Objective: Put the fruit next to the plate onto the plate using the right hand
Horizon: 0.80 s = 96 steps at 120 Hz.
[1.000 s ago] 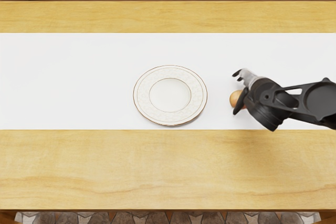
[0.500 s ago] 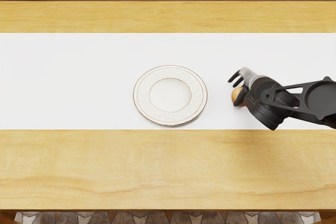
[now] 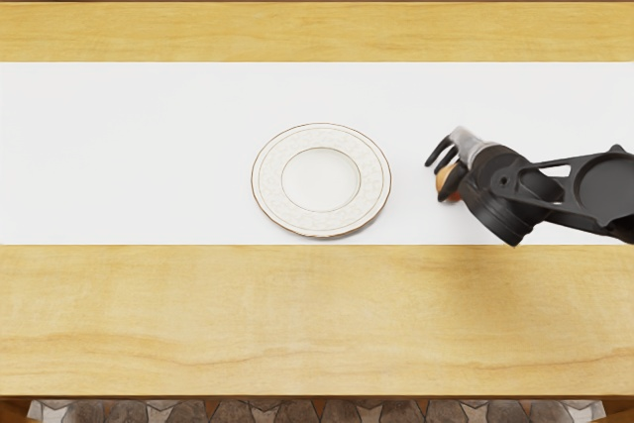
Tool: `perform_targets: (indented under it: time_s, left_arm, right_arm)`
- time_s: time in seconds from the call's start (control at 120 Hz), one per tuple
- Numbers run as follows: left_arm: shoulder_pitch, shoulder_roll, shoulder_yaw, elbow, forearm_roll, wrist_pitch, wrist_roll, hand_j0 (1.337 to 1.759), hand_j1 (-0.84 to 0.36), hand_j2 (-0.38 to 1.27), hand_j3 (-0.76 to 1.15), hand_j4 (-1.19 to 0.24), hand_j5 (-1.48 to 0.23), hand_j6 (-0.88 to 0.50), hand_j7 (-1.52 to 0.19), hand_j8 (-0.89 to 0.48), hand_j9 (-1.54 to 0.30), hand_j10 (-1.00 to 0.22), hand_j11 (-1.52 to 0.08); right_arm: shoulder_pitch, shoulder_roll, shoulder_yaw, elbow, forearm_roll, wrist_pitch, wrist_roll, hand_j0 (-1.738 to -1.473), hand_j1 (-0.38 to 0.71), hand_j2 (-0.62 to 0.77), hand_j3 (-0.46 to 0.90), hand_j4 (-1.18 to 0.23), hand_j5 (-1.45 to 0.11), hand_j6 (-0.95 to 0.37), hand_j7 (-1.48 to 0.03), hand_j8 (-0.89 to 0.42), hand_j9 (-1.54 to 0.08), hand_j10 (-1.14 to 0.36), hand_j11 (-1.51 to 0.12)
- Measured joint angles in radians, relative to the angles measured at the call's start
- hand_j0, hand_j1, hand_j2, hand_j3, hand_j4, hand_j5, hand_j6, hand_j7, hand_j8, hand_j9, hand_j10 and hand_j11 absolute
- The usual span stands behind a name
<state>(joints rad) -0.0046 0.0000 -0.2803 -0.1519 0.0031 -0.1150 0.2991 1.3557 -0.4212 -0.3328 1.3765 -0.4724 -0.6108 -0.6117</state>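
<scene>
Nearest you, the table [image 3: 297, 314] was a broad strip of bare wood with nothing on it. Beyond that ran the white cloth [image 3: 149, 146], and everything that mattered sat on it in one row.

Your right hand [image 3: 458, 160] came in from the right edge on its dark forearm [image 3: 555, 190]. Its fingers [image 3: 436, 154] were curled round the fruit [image 3: 446, 178]. Only a small orange patch showed between them, on the side facing the plate. I judge that a grip and not just a touch, but you could not tell from this angle whether the fruit was clear of the cloth or resting on it. What showed looked round, so no long axis could be made out.

The plate [image 3: 374, 182] lay to the left of the hand, at about the same depth on the cloth. A clear gap of white separated its rim from the fingertips, and the plate was empty. So the coming move was a plain sideways carry to the left, with hardly any reach away from you or back. The fruit would have to be lifted enough to clear the rim.

Your left hand did not show at all. Farther off there was only more cloth, then the far strip of wood.
</scene>
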Motion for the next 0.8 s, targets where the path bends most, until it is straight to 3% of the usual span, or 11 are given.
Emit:
perform_targets:
  time_s: [0.092,0.4,0.558,0.8]
  left_arm:
    - [0.000,0.000,0.000,0.000,0.000,0.000,0.000,1.658,0.34,0.00,0.00,-0.01,-0.01,-0.01,-0.01,-0.01,-0.01,-0.01,-0.01]
    - [0.000,0.000,0.000,0.000,0.000,0.000,0.000,1.658,0.34,0.00,0.00,-0.01,-0.01,-0.01,-0.01,-0.01,-0.01,-0.01,-0.01]
    - [0.000,0.000,0.000,0.000,0.000,0.000,0.000,1.658,0.34,0.00,0.00,-0.01,-0.01,-0.01,-0.01,-0.01,-0.01,-0.01,-0.01]
    - [0.000,0.000,0.000,0.000,0.000,0.000,0.000,1.658,0.34,0.00,0.00,-0.01,-0.01,-0.01,-0.01,-0.01,-0.01,-0.01,-0.01]
  right_arm:
    - [0.005,-0.015,0.047,0.017,0.001,0.000,0.000,-1.653,0.29,0.24,0.00,-0.69,-0.91,-0.62,-0.90,-0.37,-0.91,-0.42,-0.92]
    - [-0.020,-0.074,0.293,0.045,0.003,0.000,-0.001,-1.652,0.25,0.16,0.00,-0.71,-0.97,-0.62,-0.94,-0.36,-0.96,-0.42,-0.94]
    - [-0.069,-0.019,0.455,0.045,0.001,0.000,-0.001,-1.652,0.24,0.16,0.00,-0.71,-0.98,-0.63,-0.94,-0.37,-0.97,-0.42,-0.94]
    - [-0.105,0.112,0.502,0.036,-0.001,0.001,-0.001,-1.652,0.23,0.14,0.00,-0.70,-1.00,-0.63,-0.95,-0.36,-0.99,-0.42,-0.95]
